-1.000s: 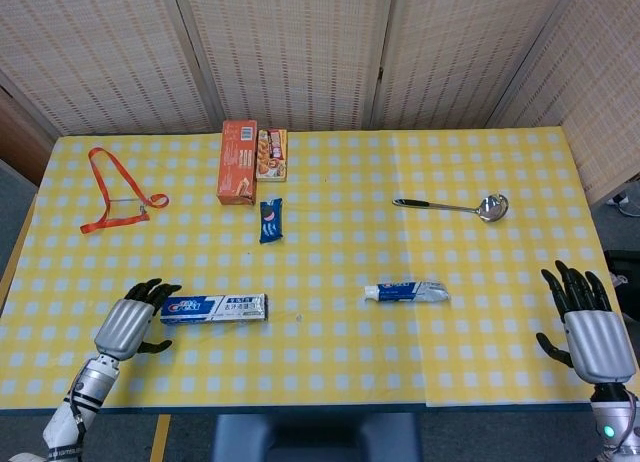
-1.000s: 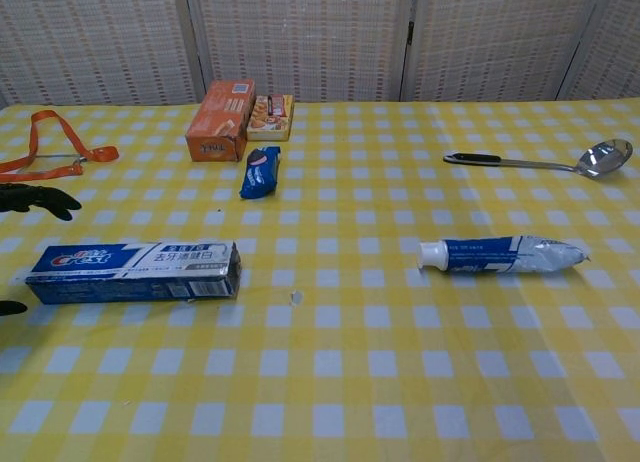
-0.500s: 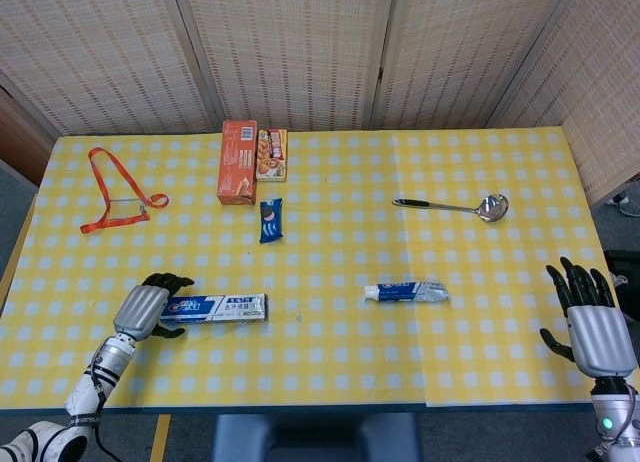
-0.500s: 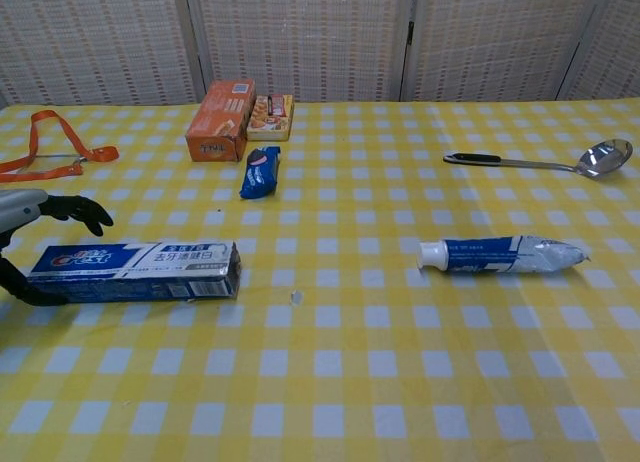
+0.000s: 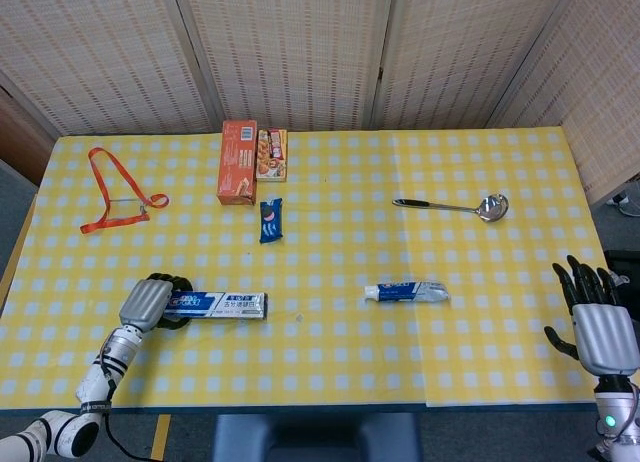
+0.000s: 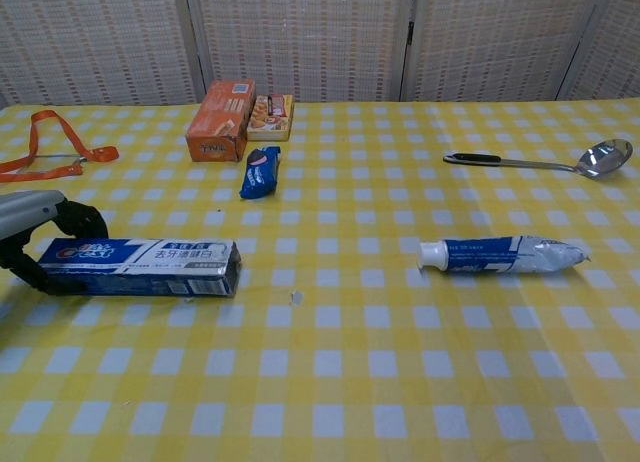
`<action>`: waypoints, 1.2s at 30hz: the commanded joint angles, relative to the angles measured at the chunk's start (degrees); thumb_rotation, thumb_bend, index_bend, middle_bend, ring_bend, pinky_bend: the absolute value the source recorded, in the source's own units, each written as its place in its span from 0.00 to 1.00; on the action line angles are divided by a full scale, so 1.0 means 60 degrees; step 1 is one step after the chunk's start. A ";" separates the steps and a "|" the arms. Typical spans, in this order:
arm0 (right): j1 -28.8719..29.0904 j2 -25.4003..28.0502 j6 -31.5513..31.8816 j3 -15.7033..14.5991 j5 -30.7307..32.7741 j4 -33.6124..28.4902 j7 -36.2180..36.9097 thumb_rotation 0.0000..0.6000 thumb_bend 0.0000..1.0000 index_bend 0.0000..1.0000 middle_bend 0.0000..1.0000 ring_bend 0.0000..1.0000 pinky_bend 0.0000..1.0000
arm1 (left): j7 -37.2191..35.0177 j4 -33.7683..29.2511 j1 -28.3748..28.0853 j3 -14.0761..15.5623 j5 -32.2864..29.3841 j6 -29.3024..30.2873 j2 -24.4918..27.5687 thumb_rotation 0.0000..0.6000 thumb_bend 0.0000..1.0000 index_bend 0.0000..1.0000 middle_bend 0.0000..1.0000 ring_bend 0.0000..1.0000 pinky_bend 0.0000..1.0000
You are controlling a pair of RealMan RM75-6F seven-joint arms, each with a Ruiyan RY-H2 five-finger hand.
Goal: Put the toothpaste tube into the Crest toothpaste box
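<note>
A: At lower left of the head view, the left hand closes its fingers around the near end of the box; the chest view shows dark fingers wrapped over that end at the left edge. The box lies flat on the table, long side across the frame.

B: And the tube?

A: Right of centre, well apart from the box, lying flat with its white cap toward the box and its crimped tail toward the right. Nothing touches it.

B: The right hand?

A: At the lower right corner, fingers spread, holding nothing, clear of the tube.

B: How will the tube handle?

A: Probably light and soft: the body looks partly flattened and should dent under pressure, and its glossy skin may slip. The firmest hold is likely near the cap shoulder, across the width. The box is thin card and would crush if squeezed hard; whether its right-hand flap is open I cannot tell.

B: Other items?

A: A ladle at right, an orange carton and a blue packet at upper centre, and a lanyard at upper left.
</note>
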 commanded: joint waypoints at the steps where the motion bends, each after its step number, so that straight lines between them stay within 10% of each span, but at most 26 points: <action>1: -0.0002 -0.0004 0.0006 -0.0011 -0.0016 -0.0001 -0.0010 1.00 0.27 0.00 0.00 0.00 0.00 | 0.0110 -0.0039 -0.0012 -0.0036 -0.0131 0.0006 -0.0016 1.00 0.25 0.49 0.51 0.39 0.33; 18: 0.0106 -0.0018 -0.0229 -0.0124 -0.0114 -0.0034 -0.0229 1.00 0.27 0.00 0.00 0.00 0.00 | 0.1444 -0.1559 0.0258 -0.0037 -0.0621 0.0780 0.0524 1.00 0.31 0.57 0.62 0.51 0.46; 36: 0.3429 -0.0630 -0.5103 0.0504 0.2570 0.0423 -0.2776 1.00 0.27 0.16 0.15 0.11 0.01 | 0.1385 -0.3647 0.0869 0.0192 0.0406 0.2463 0.1617 1.00 0.32 0.57 0.62 0.51 0.45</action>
